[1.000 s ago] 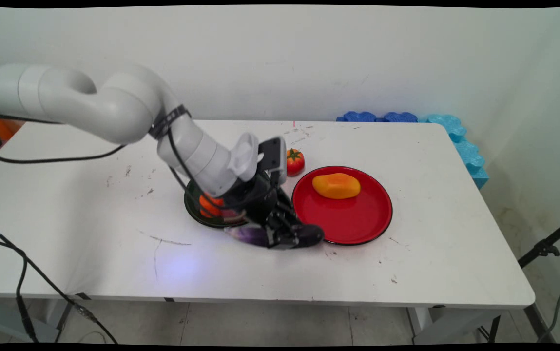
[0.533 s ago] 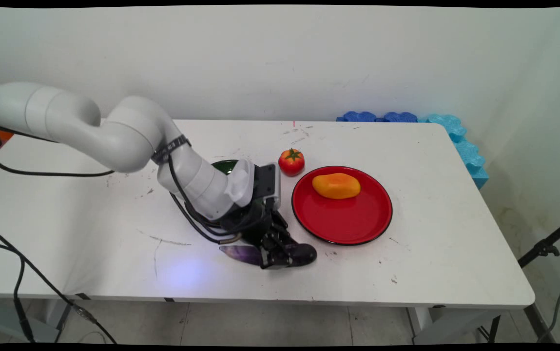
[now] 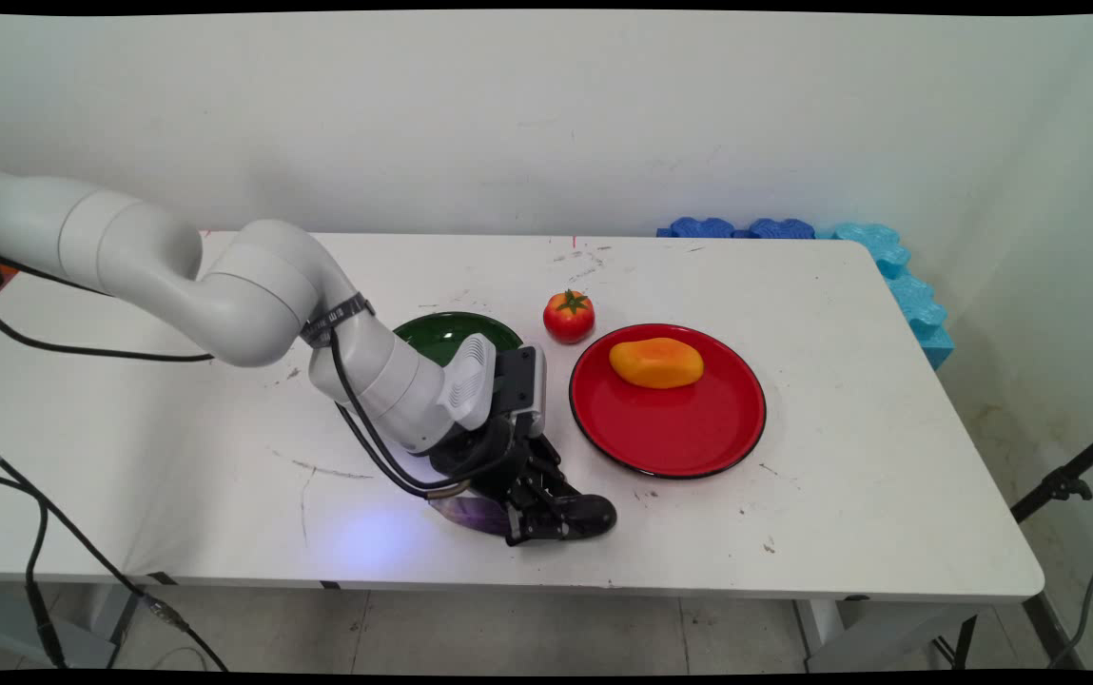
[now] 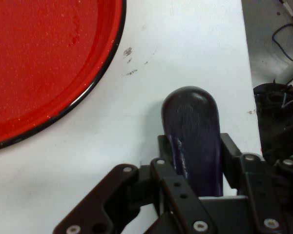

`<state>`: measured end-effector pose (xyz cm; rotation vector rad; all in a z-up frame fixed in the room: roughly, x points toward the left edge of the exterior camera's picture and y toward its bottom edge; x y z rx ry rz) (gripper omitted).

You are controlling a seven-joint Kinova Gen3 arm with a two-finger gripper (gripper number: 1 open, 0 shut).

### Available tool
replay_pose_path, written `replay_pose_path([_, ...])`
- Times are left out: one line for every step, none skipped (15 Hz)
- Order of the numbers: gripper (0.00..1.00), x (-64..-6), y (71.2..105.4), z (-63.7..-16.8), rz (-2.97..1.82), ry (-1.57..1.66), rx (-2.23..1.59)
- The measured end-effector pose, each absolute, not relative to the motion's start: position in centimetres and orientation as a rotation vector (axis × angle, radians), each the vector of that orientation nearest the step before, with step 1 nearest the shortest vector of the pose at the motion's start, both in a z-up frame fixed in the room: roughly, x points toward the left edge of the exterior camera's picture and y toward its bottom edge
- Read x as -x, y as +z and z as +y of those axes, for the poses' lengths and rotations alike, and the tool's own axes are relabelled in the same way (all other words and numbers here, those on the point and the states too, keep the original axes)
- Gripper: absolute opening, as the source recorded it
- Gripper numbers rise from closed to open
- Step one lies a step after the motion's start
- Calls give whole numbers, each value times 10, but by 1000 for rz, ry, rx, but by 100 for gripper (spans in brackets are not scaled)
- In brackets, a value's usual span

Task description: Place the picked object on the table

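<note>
A dark purple eggplant (image 3: pixel 594 512) (image 4: pixel 193 136) lies low over the white table near its front edge, and my gripper (image 3: pixel 538 514) (image 4: pixel 193 163) is shut on the eggplant across its middle. Its rounded dark end sticks out past the fingers toward the red plate (image 3: pixel 689 428) (image 4: pixel 34 63); its paler purple end (image 3: pixel 465 511) shows on the other side. The red plate holds an orange-yellow mango (image 3: pixel 656 362). I cannot tell whether the eggplant touches the table.
A dark green bowl (image 3: pixel 446 330) sits behind my wrist, partly hidden by it. A red tomato (image 3: pixel 569 316) stands behind the plates. Blue foam pieces (image 3: pixel 888 262) line the far right edge. Black cables hang at the left.
My gripper, shut on the eggplant, has moved toward the table's front edge, away from the green bowl. The bowl's rim has come into sight behind the wrist.
</note>
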<state>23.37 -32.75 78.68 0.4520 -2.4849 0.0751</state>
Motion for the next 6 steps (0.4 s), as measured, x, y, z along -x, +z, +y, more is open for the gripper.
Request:
replay_pose_path([0, -234, 786, -327, -2482, 75, -451])
replay_pose_path([100, -233, 785, -326, -2479, 77, -447])
replay_pose_path([100, -233, 785, -326, -2476, 79, -446])
replay_pose_path([100, -234, 785, -326, -2474, 82, -445])
replay_pose_path([100, -234, 786, -326, -2468, 85, -448])
replay_pose_path([100, -234, 788, -326, -2462, 87, -450])
